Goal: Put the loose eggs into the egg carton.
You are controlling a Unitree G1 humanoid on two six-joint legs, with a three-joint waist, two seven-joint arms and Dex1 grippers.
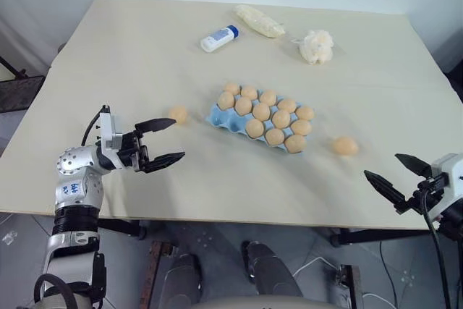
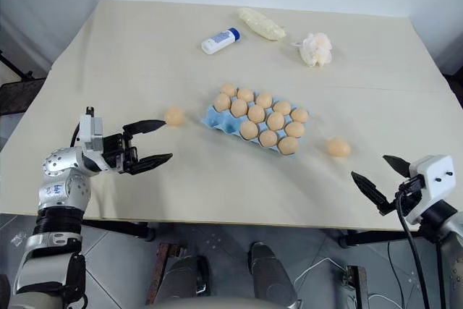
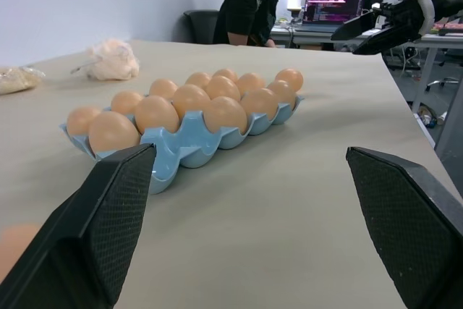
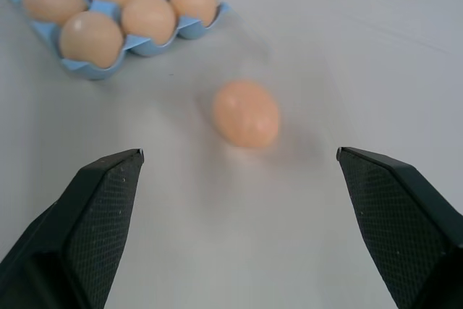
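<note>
Both grippers, left gripper and right gripper, are wide open and hold nothing. One loose egg lies near the egg carton.

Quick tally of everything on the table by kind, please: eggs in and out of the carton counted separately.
Egg carton: 1
Eggs in cups: 13
Loose eggs: 2
White bottle: 1
Puff ball: 1
Pale packet: 1
Total: 19

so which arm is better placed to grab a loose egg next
Either could, but the right looks better placed: the right gripper is open with an egg straight ahead. The left gripper is also open, but the other egg is off to its side.
</note>
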